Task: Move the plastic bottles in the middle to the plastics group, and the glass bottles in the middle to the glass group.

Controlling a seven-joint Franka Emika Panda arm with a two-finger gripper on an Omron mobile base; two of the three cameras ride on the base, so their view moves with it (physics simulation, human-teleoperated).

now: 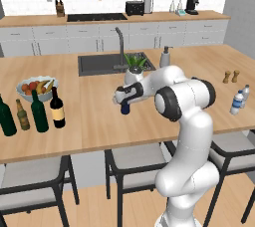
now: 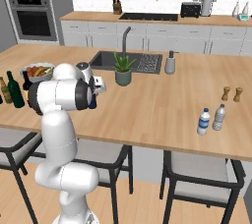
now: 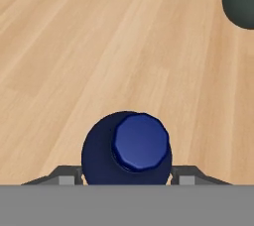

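Note:
The short dark blue plastic bottle [image 3: 128, 145] stands upright mid-counter, seen from above in the hand view. My gripper [image 3: 128, 176] is lowered over it, with a fingertip [image 3: 67, 176] pressed against each side. From the left base view the gripper [image 1: 124, 100] reaches left from the arm, the blue bottle [image 1: 125, 108] below it. At the counter's left, in a row, stand a stout green bottle [image 1: 6, 117], a small amber bottle [image 1: 22, 115], a slim green wine bottle [image 1: 39, 112] and a near-black labelled wine bottle [image 1: 57, 108]. Two clear water bottles [image 1: 237, 103] stand far right.
A fruit bowl [image 1: 36, 87] sits behind the glass bottles. A potted plant [image 1: 134, 69], the sink [image 1: 102, 63] and a soap dispenser [image 1: 165, 57] lie behind the gripper. Two wooden shakers [image 1: 231, 76] stand beyond the water bottles. Stools line the near counter edge.

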